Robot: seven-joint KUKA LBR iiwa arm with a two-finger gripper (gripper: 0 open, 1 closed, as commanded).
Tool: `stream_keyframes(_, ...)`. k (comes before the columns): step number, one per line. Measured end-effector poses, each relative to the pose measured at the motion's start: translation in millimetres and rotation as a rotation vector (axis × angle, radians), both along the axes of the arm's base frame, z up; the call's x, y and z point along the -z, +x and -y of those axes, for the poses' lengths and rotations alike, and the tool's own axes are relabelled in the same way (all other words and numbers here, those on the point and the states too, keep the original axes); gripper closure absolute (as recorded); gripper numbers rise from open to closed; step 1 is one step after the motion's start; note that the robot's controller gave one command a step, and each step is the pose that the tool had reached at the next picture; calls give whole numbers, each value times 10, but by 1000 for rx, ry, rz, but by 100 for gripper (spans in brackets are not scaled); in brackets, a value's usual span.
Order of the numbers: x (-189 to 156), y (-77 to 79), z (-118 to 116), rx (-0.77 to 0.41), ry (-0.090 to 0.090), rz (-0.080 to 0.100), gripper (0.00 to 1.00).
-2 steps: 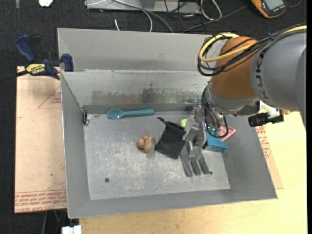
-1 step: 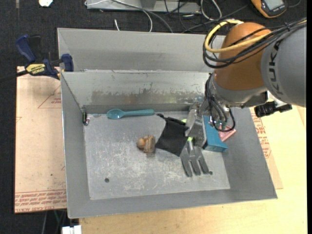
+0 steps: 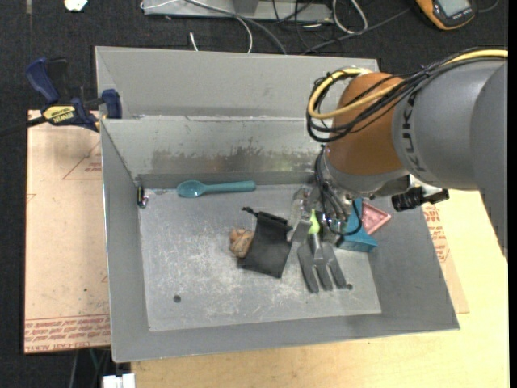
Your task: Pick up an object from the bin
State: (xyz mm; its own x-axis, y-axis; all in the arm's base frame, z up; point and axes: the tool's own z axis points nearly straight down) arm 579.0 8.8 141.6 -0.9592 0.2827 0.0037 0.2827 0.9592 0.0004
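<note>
My gripper (image 3: 325,281) hangs below the orange-covered wrist at the right of the bin's floor. The grey prongs of a fork-like tool with a green neck point down, close side by side. Just left of it a black, floppy, folded piece (image 3: 271,247) lies flat, and a small brown lump (image 3: 240,241) rests against that piece's left edge. To the right of the gripper, partly behind the wrist, sits a blue block (image 3: 361,238) with a pink triangular piece (image 3: 374,217) on it.
A teal plastic spoon (image 3: 215,187) lies along the foot of the back wall, bowl to the left. The bin's front strip is bare metal floor. The arm and its cables hang over the back right corner.
</note>
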Motion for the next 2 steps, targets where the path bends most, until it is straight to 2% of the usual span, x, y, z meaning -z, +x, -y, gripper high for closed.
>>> stream_keyframes(1, -217, -67, -4, -7, 0, -11, 100)
stream_keyframes(2, -1066, -105, -185, 86, -1, -11, 100)
